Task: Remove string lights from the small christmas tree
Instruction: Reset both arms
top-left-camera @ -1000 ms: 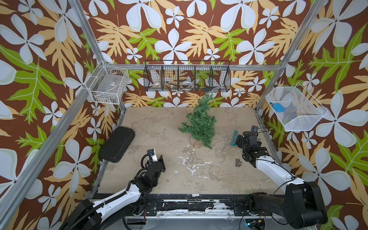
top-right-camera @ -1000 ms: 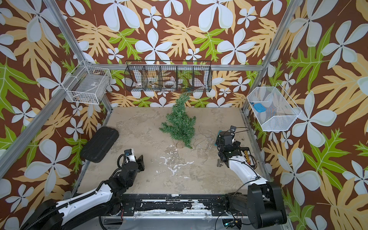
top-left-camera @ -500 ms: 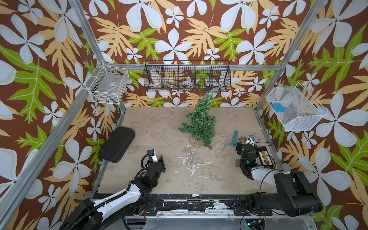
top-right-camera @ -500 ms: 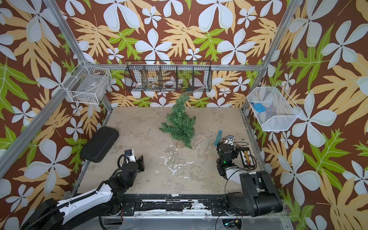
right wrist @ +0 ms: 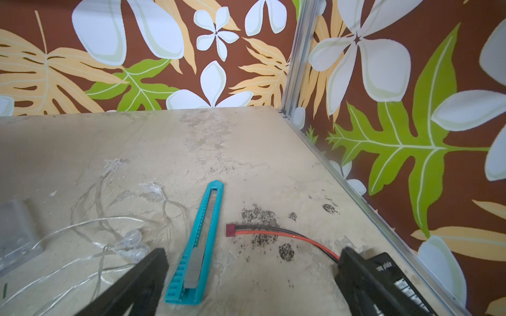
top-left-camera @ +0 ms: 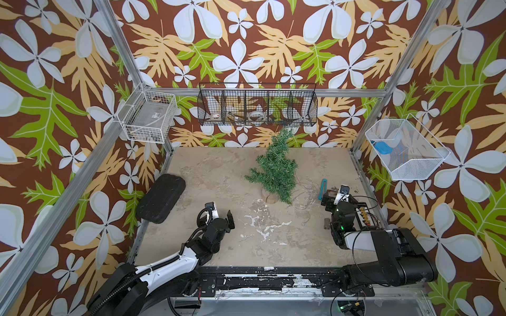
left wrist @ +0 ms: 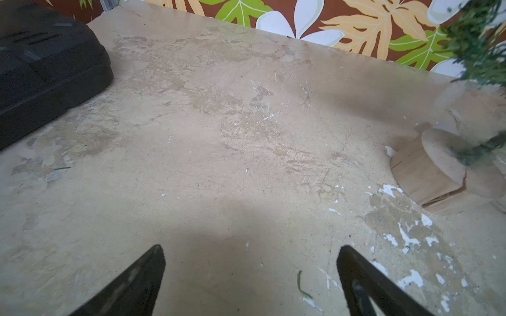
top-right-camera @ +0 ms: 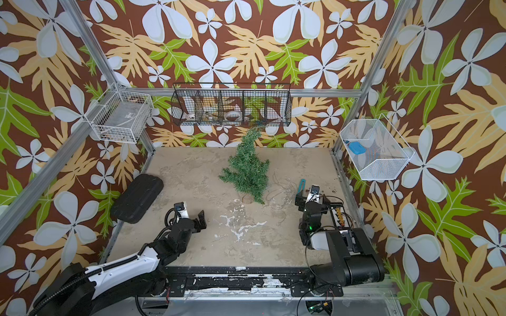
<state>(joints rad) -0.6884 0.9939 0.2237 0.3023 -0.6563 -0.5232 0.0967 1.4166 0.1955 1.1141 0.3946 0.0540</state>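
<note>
Nearest the front edge, the left pincer (top-left-camera: 226, 220) is being held wide open, with nothing between its fingers (left wrist: 142, 276). It is being kept low over a bare, scuffed patch of the tabletop (top-left-camera: 219, 169). A black case (top-left-camera: 161, 198) is being seen just beyond it, at the tabletop's left edge.

On the other side, the right pincer (right wrist: 252, 254) is likewise being held spread apart and empty. A teal utility knife (right wrist: 200, 246) is being framed between its two fingers in the wrist view, lying flat on the tabletop. A red-and-black wire (right wrist: 273, 232) with a small red plug is being shown just beside the knife, running under one finger.

The string lights (right wrist: 123, 238) are being seen as loose pale loops on the tabletop, between the knife and the small christmas tree (top-left-camera: 275, 169). Their clear plastic box (right wrist: 16, 235) is lying at the edge of the right wrist view, joined to the strand. In both top views the loops (top-right-camera: 279, 195) are lying just beside the tree's lower branches. Whether any wire is catching those branches cannot be told.

The tree is being shown mid-tabletop, its round wooden base (left wrist: 427, 169) well apart from the left pincer and its tip overlapping the back wall.

Farthest away, a black wire basket (top-left-camera: 257, 104) is being carried on the back wall.
</note>
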